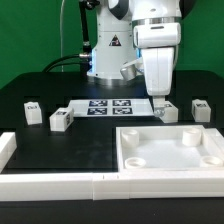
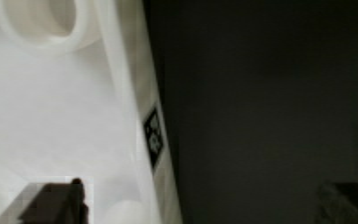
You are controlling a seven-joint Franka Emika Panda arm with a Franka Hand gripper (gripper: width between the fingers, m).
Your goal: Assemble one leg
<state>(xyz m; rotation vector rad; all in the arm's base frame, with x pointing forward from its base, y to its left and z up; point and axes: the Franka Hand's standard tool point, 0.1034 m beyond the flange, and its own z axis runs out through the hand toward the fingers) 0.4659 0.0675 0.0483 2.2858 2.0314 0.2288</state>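
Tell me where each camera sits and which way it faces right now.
Exterior view: off the arm, facing the robot's base across the black table; shows the arm, the gripper, a leg beside it, the marker board, the white tray-like piece.
Wrist view: on the wrist, looking down between the open fingers at that piece's tagged edge and round socket.
Shared: the gripper and the tray-like piece.

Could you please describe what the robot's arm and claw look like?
The arm is glossy white with dark joints; a triangular warning sticker marks its base, and a thin cable trails behind. The claw has a boxy white body and black fingertips.
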